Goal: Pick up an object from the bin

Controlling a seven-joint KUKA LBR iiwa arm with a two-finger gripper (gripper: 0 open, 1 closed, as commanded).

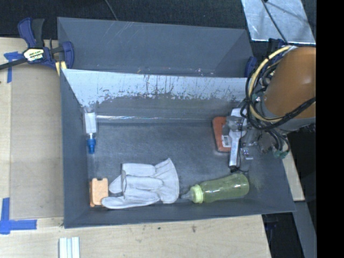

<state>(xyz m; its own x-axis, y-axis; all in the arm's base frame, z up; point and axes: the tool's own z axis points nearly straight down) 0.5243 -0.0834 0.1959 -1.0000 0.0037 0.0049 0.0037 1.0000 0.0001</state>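
Where jaws hang, green bottle (pixel 220 190) just beside

Orange wrist cover (pixel 290 82), looped black and yellow cables (pixel 255 98), silver gripper (pixel 235 168)

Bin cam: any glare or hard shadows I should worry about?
Camera view: strong streaked glare in a band across the bin's back wall; white glove very bright against the dark floor; green bottle evenly lit; no hard shadow that I can make out round the gripper.
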